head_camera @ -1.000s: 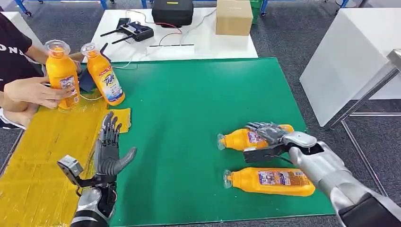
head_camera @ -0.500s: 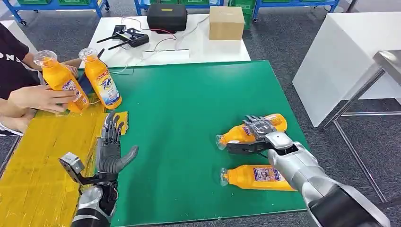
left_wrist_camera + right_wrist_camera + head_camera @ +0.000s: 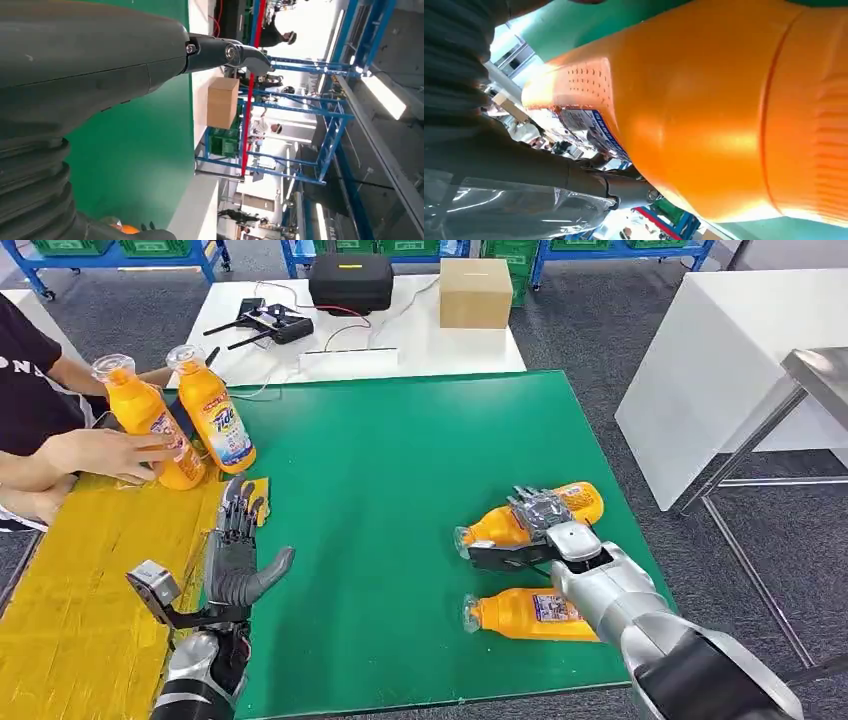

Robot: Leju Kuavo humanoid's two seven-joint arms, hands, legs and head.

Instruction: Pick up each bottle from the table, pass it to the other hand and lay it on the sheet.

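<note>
- Your right hand lies over the far orange bottle on the green mat, fingers draped across its label and thumb under its near side; the bottle is gripped, tilted, neck pointing toward your left. In the right wrist view the bottle's orange body sits directly against the hand.
- A second orange bottle lies flat on the mat just in front of the gripped one, partly covered by your right forearm.
- Your left hand is raised upright over the border between the mat and the yellow sheet, palm toward the mat, fingers extended and apart, holding nothing.
- Two more orange bottles stand at the far end of the sheet: one upright, the other tilted in a person's hand.
- On the white table beyond the mat: a cardboard box, a black case and a controller.
</note>
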